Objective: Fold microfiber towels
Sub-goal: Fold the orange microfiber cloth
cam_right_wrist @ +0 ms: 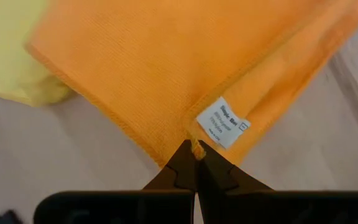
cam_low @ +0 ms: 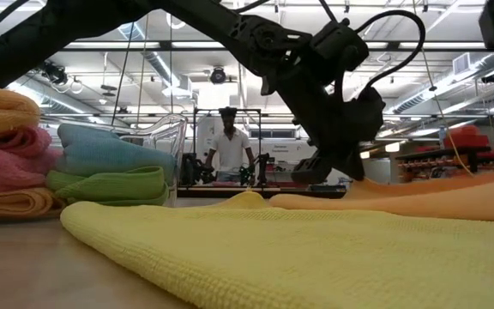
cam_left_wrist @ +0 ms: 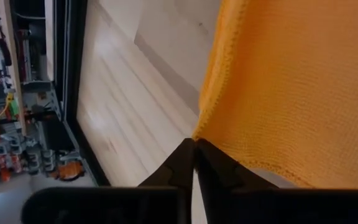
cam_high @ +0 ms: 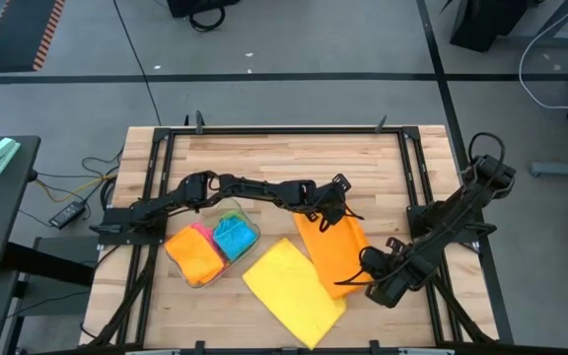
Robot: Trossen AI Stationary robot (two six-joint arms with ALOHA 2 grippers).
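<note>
1. On the wooden table (cam_high: 264, 158), right of centre: orange towel (cam_high: 335, 251), folded over, partly overlapping the yellow towel (cam_high: 294, 291), which lies flat toward the front edge.
2. At the orange towel's far corner: left gripper (cam_high: 325, 212), fingertips (cam_left_wrist: 185, 152) pressed together on the cloth's edge — corner pinched, fabric rising beside them in the left wrist view.
3. At the same towel's near edge: right gripper (cam_high: 371, 281), jaws closed tight on the hem just beside the white label (cam_right_wrist: 223, 122) (print too small to read).
4. Left of the yellow towel: clear plastic tray (cam_high: 210, 258) holding folded towels — orange (cam_high: 191, 251), pink (cam_high: 203, 230), blue (cam_high: 233, 238) and green (cam_high: 233, 212) seen from above.
5. In the low view: stacked folds of orange, pink, blue and green at the far left, yellow cloth spread wide across the foreground, orange cloth behind it at right, left arm reaching down to it.
6. Beyond the table, across the room: a person (cam_low: 228, 146) standing at another rig.
</note>
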